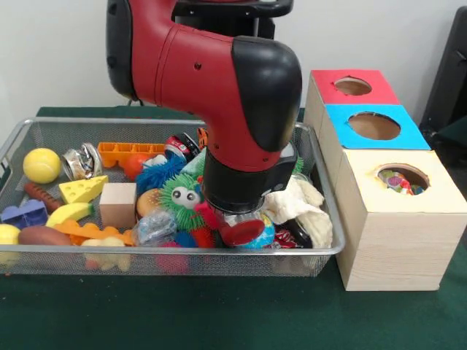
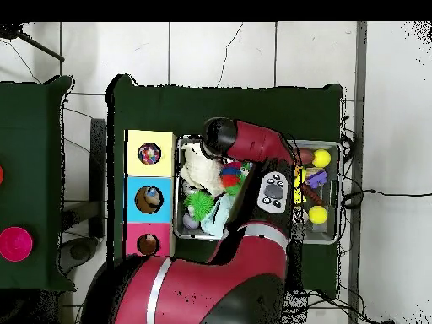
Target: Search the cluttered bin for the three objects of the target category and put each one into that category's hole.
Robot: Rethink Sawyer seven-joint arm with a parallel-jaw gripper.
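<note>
At the left of the wire bin (image 1: 44, 124) you see a yellow ball (image 1: 41, 165), a cheese wedge (image 1: 82, 189) and a wooden block (image 1: 118, 205), all well apart from the arm. Toward the middle, the green spiky toy (image 1: 182, 195) sits just beside the end effector (image 1: 235, 219), which is sunk low into the clutter; you cannot tell whether it grips anything, since the wrist hides it. A white cloth (image 1: 300, 204) crowds its right side. Which category is wanted isn't shown; further right stand the red hole (image 1: 352, 86), blue hole (image 1: 374, 125) and cream hole (image 1: 402, 178), past the bin's wall, so any lift must clear that rim.
</note>
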